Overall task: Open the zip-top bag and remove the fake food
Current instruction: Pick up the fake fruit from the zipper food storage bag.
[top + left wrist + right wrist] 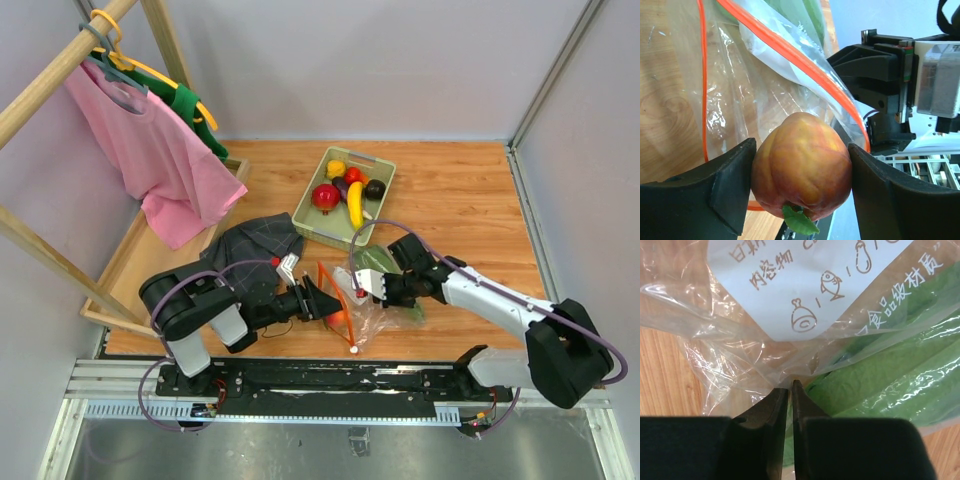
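- Pale green tray [385, 165] sits at the back centre of the table [460, 200]. It holds fake food [354, 203]: a red round piece, a banana, a yellow pepper and dark pieces.
- Grey cloth [250, 245] lies just behind the left arm, near the tray's near-left corner.
- A wooden rack [60, 70] with a pink shirt [150, 150] fills the left side over a wooden base [130, 270].
- The zip-top bag [365, 310] lies crumpled at the near centre, between the two grippers. Its orange zip strip [790, 55] is parted, its white label [805, 285] faces up, and a green leafy piece [880, 375] is inside.
- Left arm: folded low, forearm pointing right. The left gripper [800, 170] is clamped on a toy peach [805, 150] at the bag's mouth, both pads touching the fruit.
- Right arm: stretched left from its base. The right gripper [790, 390] is nosed against the bag film beside the leafy piece. Its jaws are almost together with a thin slit; whether film is caught cannot be told.
- The grippers face each other closely, with only the bag between.
- Bare wood lies to the right of the bag and behind the right arm. The metal rail [330, 375] bounds the near edge just below the bag.
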Controlling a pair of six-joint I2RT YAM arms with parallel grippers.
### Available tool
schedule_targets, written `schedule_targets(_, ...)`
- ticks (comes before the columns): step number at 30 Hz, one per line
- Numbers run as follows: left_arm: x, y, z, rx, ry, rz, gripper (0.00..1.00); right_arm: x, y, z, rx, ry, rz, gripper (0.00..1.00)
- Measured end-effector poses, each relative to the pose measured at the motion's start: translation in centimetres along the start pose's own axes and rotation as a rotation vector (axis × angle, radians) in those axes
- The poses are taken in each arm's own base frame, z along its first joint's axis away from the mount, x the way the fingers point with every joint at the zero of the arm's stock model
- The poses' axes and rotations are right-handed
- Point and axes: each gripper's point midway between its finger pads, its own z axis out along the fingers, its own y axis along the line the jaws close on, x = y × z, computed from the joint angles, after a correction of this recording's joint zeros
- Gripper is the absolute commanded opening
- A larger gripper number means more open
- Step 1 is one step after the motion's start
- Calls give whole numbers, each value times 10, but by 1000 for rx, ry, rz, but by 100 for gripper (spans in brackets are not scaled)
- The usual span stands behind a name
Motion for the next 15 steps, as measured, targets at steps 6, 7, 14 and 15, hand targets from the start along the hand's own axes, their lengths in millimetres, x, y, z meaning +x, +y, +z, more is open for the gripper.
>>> schedule_targets(6, -6, -9, -6, 7, -19, 22, 28, 4, -6, -6, 29, -3, 7, 13)
schedule_targets(7, -7, -10, -7, 6, -22, 29, 28, 4, -7, -7, 33, -4, 9, 13)
schedule_targets(14, -13, -7, -15, -62, -27, 99, 29, 1, -8, -15, 49, -28, -8, 23)
schedule_targets(15, -14, -7, -16, -74, -30, 112, 29, -1, -9, -16, 52, -34, -12, 24)
